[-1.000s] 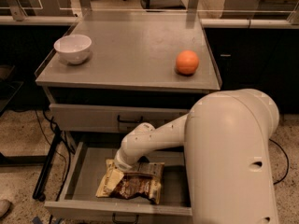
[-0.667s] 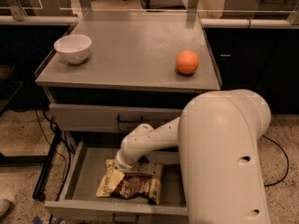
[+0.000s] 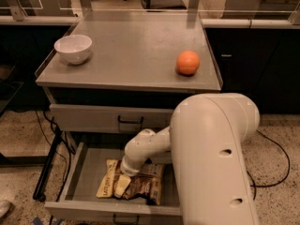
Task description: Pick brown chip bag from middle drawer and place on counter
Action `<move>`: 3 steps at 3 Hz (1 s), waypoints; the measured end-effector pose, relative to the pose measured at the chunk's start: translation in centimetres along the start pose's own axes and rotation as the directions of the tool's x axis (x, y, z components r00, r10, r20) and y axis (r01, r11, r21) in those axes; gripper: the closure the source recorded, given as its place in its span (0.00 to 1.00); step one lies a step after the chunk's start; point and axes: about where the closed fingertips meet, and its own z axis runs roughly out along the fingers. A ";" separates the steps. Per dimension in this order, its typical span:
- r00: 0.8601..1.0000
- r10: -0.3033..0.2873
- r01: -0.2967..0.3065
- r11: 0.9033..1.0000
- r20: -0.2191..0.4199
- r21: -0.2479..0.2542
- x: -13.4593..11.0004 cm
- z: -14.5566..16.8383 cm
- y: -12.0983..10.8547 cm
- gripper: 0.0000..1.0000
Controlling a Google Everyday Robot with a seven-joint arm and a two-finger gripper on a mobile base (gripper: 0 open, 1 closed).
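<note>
Brown chip bag (image 3: 143,187), one only, lies under one big white arm (image 3: 211,144), below one bench (image 3: 136,55), in the open middle drawer (image 3: 82,172) beneath one shut drawer (image 3: 93,117), with one white bowl (image 3: 72,48) and one orange (image 3: 188,62) up top and one gripper (image 3: 123,172) down at the bag, not holding it.

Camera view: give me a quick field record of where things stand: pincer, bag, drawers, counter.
pincer: down inside the open drawer, on the left part of the bag
brown chip bag: lying flat on the drawer floor, not lifted
middle drawer: pulled out, its right side hidden behind the arm
upper drawer: shut
counter: holds a white bowl at the left edge and an orange at the right, well apart
task stage: bag not yet on the counter
</note>
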 end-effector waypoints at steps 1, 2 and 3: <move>0.999 0.006 -0.007 1.000 -0.044 -0.025 2.4 1.5 0.2 0.00; 0.999 0.006 -0.008 1.000 -0.047 -0.027 2.6 1.6 0.2 0.16; 0.999 0.006 -0.008 1.000 -0.047 -0.027 2.6 1.6 0.2 0.41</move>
